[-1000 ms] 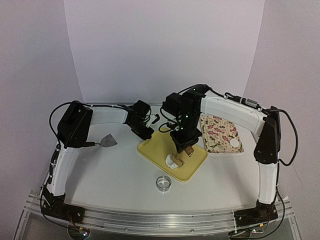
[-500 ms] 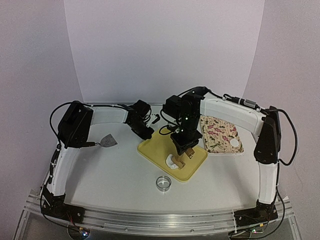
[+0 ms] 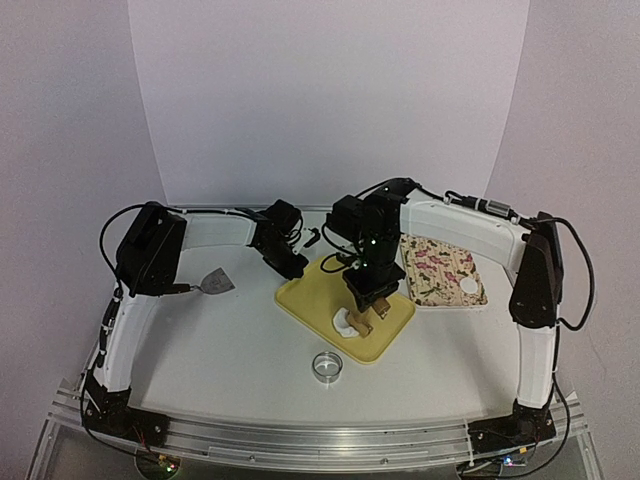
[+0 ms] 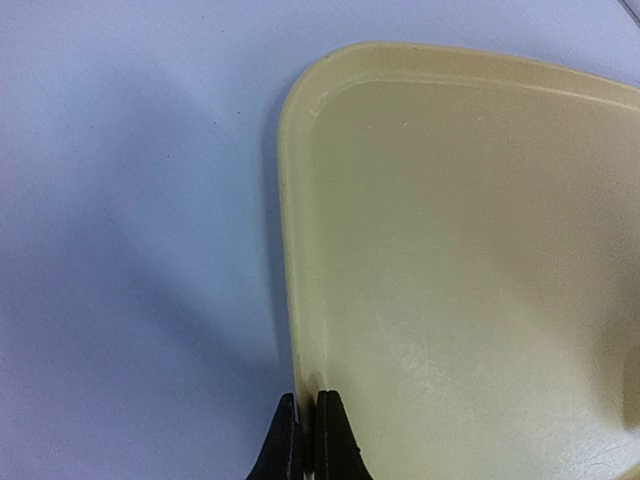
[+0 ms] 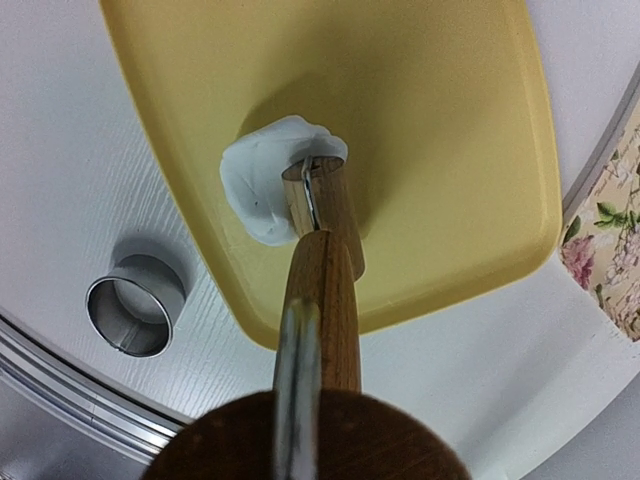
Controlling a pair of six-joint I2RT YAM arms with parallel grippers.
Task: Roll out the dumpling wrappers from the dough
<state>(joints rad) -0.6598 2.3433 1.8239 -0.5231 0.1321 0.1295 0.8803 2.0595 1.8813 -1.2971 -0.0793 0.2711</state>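
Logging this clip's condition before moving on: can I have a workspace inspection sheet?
Surface: white table, no spills seen.
Job's things: white dough lump under wooden roller on yellow plastic tray; thin white round wrapper on floral tray.
Clutter: shiny metal ring cutter and grey scraper on table.
Grippers: left pincer shut on yellow tray's rim; right pincer shut on roller.
Cables: black cables loop along both arms.
Surroundings: plain pale walls.

Qty 1 ea.: yellow tray (image 3: 305, 291), floral tray (image 3: 436, 262), wooden rolling pin (image 5: 325, 260), ring cutter (image 5: 150, 270), grey scraper (image 3: 215, 282). Dough items, 2 total: 1 lump of dough (image 5: 255, 178), 1 flat round dumpling wrapper (image 3: 468, 288). Grippers, qty 2: left gripper (image 4: 304, 405) and right gripper (image 3: 368, 303), 1 per arm.
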